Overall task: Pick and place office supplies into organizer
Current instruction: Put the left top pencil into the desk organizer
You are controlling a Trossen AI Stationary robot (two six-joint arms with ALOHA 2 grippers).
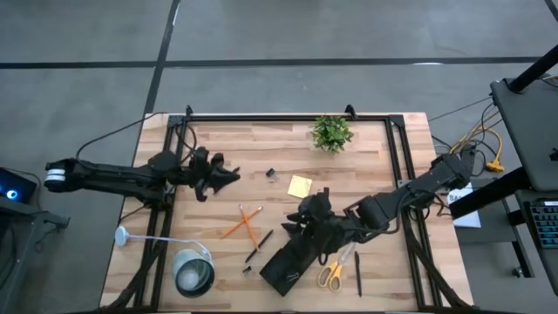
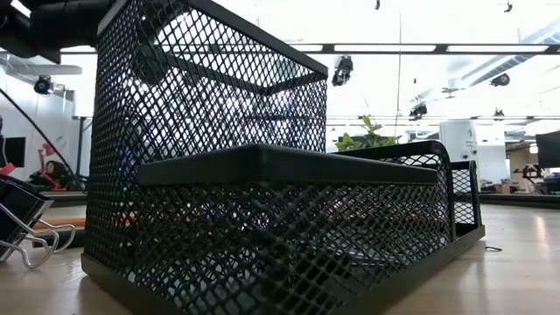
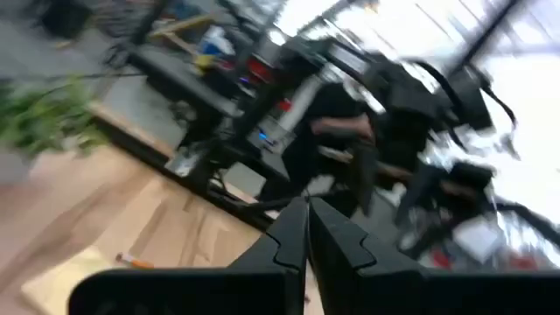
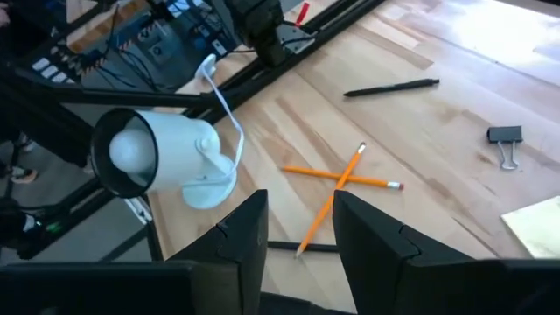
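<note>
Risk first: right gripper (image 1: 307, 228) sat over the far end of the organizer (image 1: 292, 264) at near-centre tabletop (image 1: 384, 148), fingers (image 4: 241, 236) partly open. The wrist view showed only a gap between them, so they held nothing. If they closed on the rim, a lift could tilt or drag the tray into the scissors (image 1: 330, 273) just right of it. Two crossed orange pencils (image 1: 244, 223) lay just left; a sweep would scatter them.

Left gripper (image 1: 228, 177) was moving over the left part of the table, fingers (image 3: 289, 241) fully closed, nothing held.

Count:
- 2 pencils
- 3 black pens (image 1: 259, 245), one of them right of the scissors
- 1 scissors
- 1 sticky-note pad (image 1: 300, 186)
- 3 binder clips (image 1: 271, 175)
- 1 organizer, a binder clip seen in it
- 1 lamp (image 1: 193, 272)
- 1 plant (image 1: 331, 133)
</note>
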